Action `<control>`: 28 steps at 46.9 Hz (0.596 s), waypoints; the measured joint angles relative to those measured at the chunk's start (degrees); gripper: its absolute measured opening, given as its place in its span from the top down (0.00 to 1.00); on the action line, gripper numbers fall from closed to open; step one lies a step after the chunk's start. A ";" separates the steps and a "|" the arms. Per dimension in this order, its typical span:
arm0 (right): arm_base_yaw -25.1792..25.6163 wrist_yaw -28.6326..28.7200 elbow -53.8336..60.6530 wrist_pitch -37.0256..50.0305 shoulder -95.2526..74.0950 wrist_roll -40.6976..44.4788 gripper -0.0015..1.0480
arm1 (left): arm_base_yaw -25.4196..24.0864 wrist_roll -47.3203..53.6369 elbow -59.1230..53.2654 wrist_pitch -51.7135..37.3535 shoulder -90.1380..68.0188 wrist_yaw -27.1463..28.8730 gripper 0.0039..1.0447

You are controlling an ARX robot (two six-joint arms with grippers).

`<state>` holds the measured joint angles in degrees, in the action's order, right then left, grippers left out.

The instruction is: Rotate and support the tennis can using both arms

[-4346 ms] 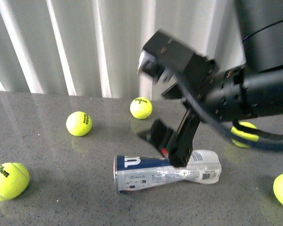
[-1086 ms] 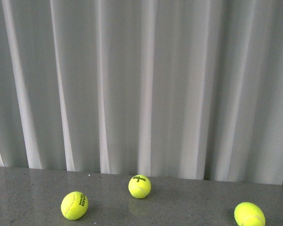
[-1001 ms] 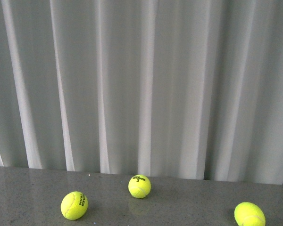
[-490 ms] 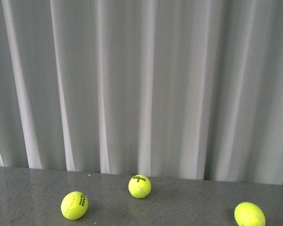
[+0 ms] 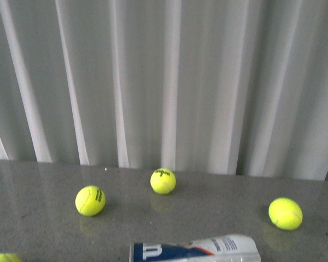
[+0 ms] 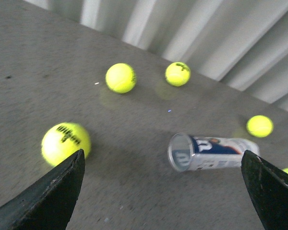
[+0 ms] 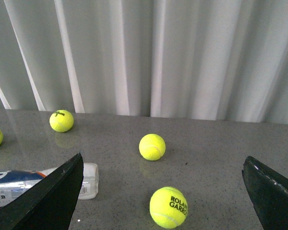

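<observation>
The tennis can (image 5: 194, 250) lies on its side on the grey tabletop, just showing at the bottom edge of the front view, blue-and-white label up. No arm appears in the front view. From the left wrist the can (image 6: 213, 152) lies ahead with its silvery rim toward the camera. My left gripper (image 6: 161, 191) is open and well short of the can, nothing between its fingers (image 6: 48, 196). From the right wrist the can's label and clear end (image 7: 89, 179) show beside one finger. My right gripper (image 7: 163, 191) is open and holds nothing; a yellow ball (image 7: 169, 207) lies on the table ahead between its fingers.
Loose yellow tennis balls lie around the can: one (image 5: 90, 201) to its left, one (image 5: 163, 181) behind it, one (image 5: 285, 213) to its right. Another ball (image 6: 66, 142) lies close to my left finger. A white curtain (image 5: 164, 82) hangs behind the table.
The right arm that stood over the can 4.3 s ago has left the front view. Since half a second ago the front view has dropped, bringing the can in at its bottom edge.
</observation>
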<state>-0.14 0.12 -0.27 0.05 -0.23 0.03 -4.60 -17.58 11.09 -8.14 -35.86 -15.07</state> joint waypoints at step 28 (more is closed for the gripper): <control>0.00 0.00 0.00 -0.02 0.02 0.00 0.07 | 6.40 -1.01 31.54 -18.88 -76.06 -26.32 0.06</control>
<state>-0.14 0.12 -0.27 0.03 -0.21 0.03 1.80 -18.59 42.63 -27.03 -111.92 -41.39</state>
